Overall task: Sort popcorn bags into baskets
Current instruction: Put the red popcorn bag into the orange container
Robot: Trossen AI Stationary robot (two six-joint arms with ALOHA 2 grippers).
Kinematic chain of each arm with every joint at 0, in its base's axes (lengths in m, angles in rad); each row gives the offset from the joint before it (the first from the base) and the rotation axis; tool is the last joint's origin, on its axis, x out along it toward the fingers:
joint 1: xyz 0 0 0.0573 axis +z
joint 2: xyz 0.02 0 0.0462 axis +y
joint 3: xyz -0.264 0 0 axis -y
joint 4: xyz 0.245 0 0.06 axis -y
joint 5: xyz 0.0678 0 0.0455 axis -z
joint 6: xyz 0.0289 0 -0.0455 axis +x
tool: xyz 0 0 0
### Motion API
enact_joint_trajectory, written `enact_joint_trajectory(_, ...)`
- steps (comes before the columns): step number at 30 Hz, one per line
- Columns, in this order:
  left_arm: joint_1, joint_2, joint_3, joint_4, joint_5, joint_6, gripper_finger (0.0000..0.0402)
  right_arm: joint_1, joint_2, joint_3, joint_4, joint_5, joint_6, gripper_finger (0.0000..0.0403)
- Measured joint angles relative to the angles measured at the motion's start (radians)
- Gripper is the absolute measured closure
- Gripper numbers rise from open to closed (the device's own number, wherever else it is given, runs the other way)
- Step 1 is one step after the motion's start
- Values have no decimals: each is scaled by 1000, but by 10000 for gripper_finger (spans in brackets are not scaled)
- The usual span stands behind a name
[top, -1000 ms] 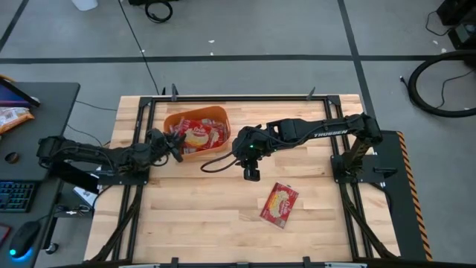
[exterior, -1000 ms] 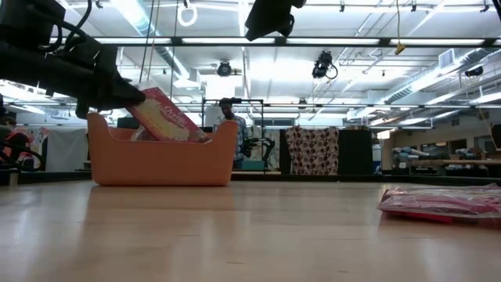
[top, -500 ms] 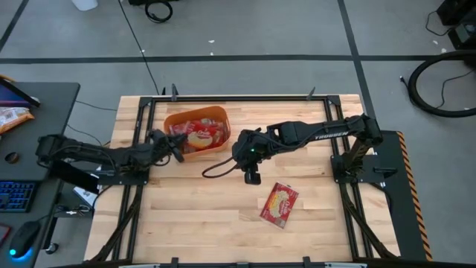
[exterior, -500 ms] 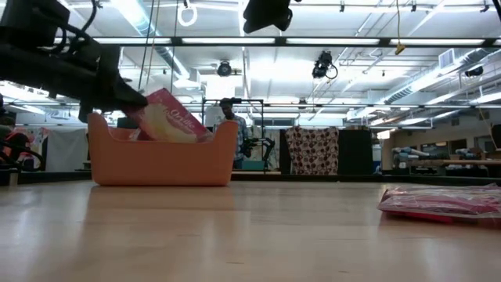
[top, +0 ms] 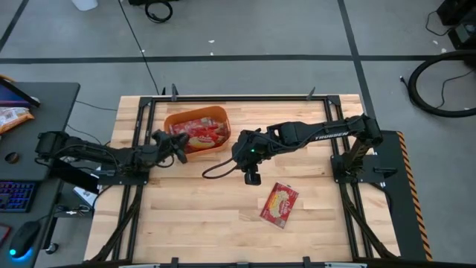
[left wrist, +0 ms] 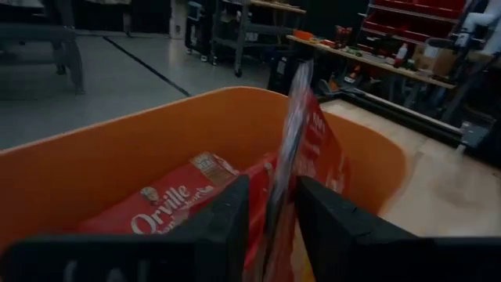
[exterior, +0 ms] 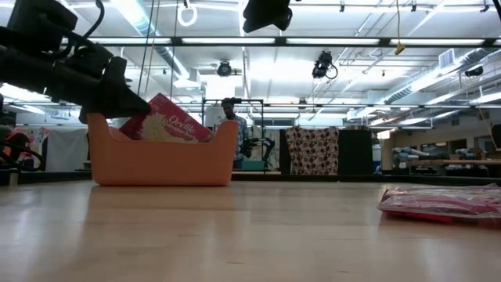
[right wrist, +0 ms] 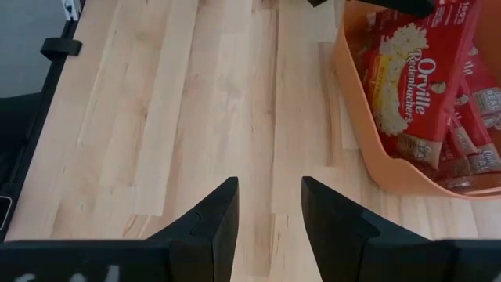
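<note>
L gripper [top: 177, 149] reaching low over orange tub [top: 175, 121] rim, fingers pinching edge-on popcorn bag [left wrist: 301, 149], bag tilted above tub's glossy red packets, R gripper [top: 252, 176] raised mid-table, fingers apart & empty, loose flat bag [top: 279, 203] on wood slats [top: 208, 223] nearby, L fingertips partly hidden.

Two black, slender, jointed robot arms, each mounted on a black metal frame. The right arm [top: 320, 132] bears white lettering along one link, a small green light near its wrist, and a loose black cable looping below; the left arm [top: 104, 154] carries bundled black cables. Each pincer has two flat, dark, matte fingers [right wrist: 205, 227].
</note>
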Motion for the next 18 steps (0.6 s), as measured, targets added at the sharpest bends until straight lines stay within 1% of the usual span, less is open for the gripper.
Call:
enact_joint_trajectory(4, 0, -2, 0, 12, -72, 9, 266, 0, 0, 0, -7, 0, 0, 259)
enact_joint_trajectory(9, -1, -2, 0, 37, -122, 91, 260, 2, 0, 0, -12, 0, 0, 259)
enact_joint_trajectory(14, -30, -2, -1, 82, -124, 188, 260, 3, 0, 0, -12, 0, 0, 259)
enact_joint_trajectory(18, -95, -2, -1, 156, -124, 282, 260, 9, 0, 0, -69, -27, 0, 259)
